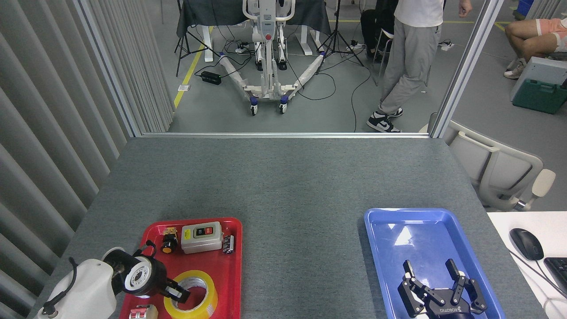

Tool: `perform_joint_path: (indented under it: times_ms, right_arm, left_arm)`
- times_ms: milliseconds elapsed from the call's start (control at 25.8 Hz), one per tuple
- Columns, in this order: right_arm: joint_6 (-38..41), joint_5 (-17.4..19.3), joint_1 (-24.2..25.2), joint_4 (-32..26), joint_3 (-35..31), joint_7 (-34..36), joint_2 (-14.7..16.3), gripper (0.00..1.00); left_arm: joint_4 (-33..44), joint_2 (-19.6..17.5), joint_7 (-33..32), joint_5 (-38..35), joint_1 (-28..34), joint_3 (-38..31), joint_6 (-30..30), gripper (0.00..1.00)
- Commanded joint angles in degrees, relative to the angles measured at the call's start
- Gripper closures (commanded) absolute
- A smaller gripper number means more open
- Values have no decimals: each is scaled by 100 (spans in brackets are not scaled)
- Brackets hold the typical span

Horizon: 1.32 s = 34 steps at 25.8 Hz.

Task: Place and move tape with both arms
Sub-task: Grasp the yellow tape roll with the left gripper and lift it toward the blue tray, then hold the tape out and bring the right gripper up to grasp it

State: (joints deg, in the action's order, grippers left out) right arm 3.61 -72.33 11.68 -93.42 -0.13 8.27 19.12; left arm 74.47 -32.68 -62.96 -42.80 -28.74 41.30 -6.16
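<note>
The yellow tape (201, 305) lies flat in the near part of the red tray (236, 266), white core facing up. My left gripper (178, 293) reaches in from the left, and its dark fingers (181, 292) clamp the roll's left wall, one tip inside the core. My right gripper (429, 267) hovers over the near end of the blue tray (421, 230) at the right. Its two fingers are spread wide and hold nothing.
The red tray also carries a grey switch box (201, 237), a black push button (167, 246), a small dark cylinder (228, 243) and a red-white part (141, 312). A mouse (526, 243) lies on a white desk at right. A person (412, 53) walks beyond the table.
</note>
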Motion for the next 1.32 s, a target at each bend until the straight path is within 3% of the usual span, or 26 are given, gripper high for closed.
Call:
perform_joint_path:
  times_ms: [0,194,310,426,504,581,698,930,1047,1279]
  right_arm:
    - [131,0,10,8,-5,0,-14,0]
    - [175,-9,1,-1,-14,-9,-31,0]
    - [298,-9,1,8,-31,-9,-40,0]
    - [325,-9,1,8,-40,-9,-49,0]
    - [316,-18,10,8,-40,-9,-49,0]
    - [342,-18,10,8,-31,-9,-40,0]
    - [703,-18,1,8,-31,0,-40,0]
    - [3137,-27,168,-10,-497,439,48,0]
    - [4078,-27,194,-28,-620,527,109,0]
    - [4139,-35,203,-159,-638,527,109,0]
  left_arm:
    - [76,16,-322,96,-9,-69,-228,100]
    - [226,148,-225,1160,9,-1379,-1599,100]
    - [103,622,-6,1766,9,-1879,-2355,100]
    - [-345,1475,275,2047,9,-2389,-3198,100]
    - [-644,1791,679,2548,53,-2451,-3866,100]
    - [-1031,1967,1075,3093,70,-2433,-3884,100]
    - [-1541,2442,1163,3366,70,-2398,-3884,100]
    - [-1567,3189,1242,3366,132,-1722,-3884,100]
    - [-1576,3285,1242,3366,105,-1528,-3884,100]
    - [-1594,3312,1234,3401,105,-1440,-3884,100]
